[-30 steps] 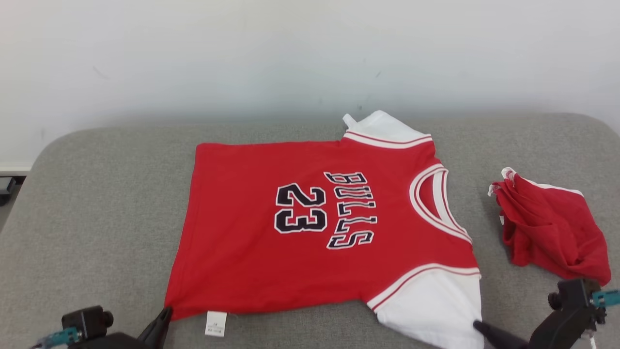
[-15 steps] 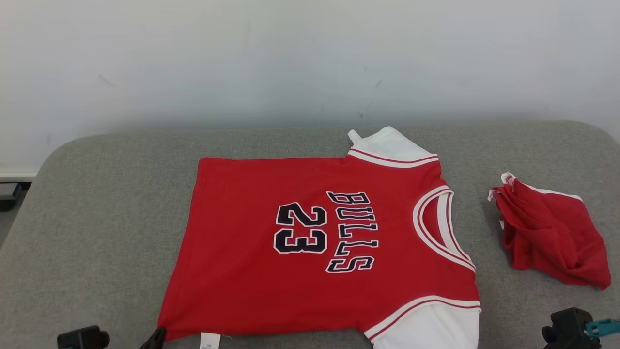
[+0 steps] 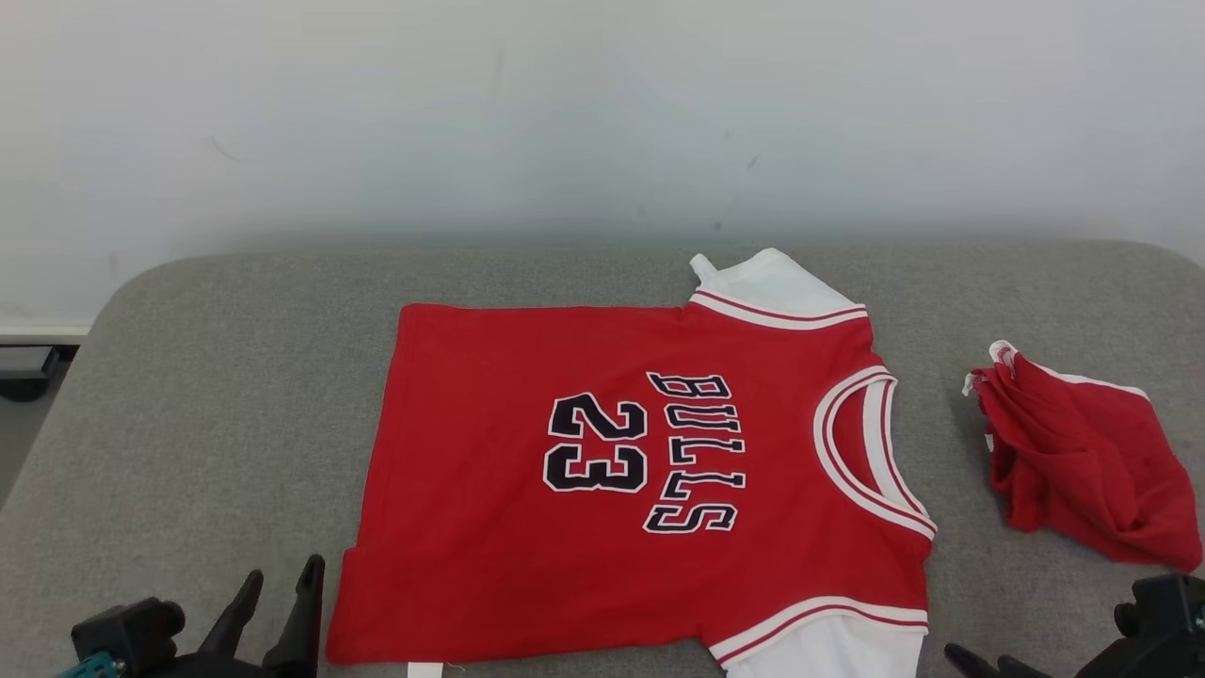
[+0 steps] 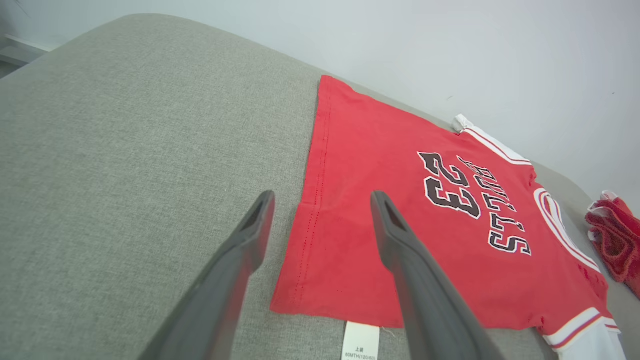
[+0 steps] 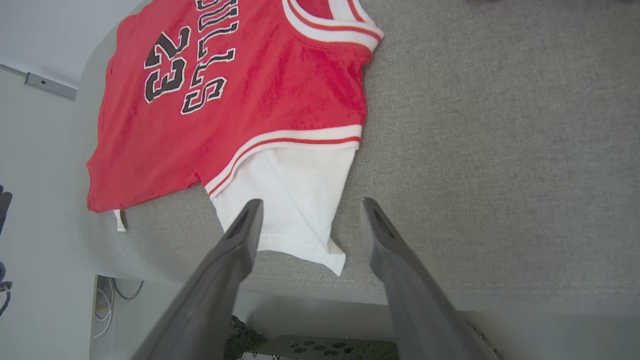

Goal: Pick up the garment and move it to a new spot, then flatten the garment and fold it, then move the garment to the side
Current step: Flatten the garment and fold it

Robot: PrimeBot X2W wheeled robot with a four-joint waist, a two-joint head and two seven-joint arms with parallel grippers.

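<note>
Two grips needed for the fold: with left and right jaws apart and empty, pinch the near hem corner [image 4: 292, 295] and white sleeve [image 5: 290, 200] of the red jersey [image 3: 602, 471] lying flat mid-bench [image 3: 207, 395]; lift low, carry evenly, clear of the crumpled red cloth [image 3: 1083, 461].

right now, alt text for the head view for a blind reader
A red BULLS 23 jersey with white sleeves lies flat on a grey padded surface, collar to the right. A crumpled red garment sits apart on its right; the open left gripper and the right gripper show at the bottom corners.
</note>
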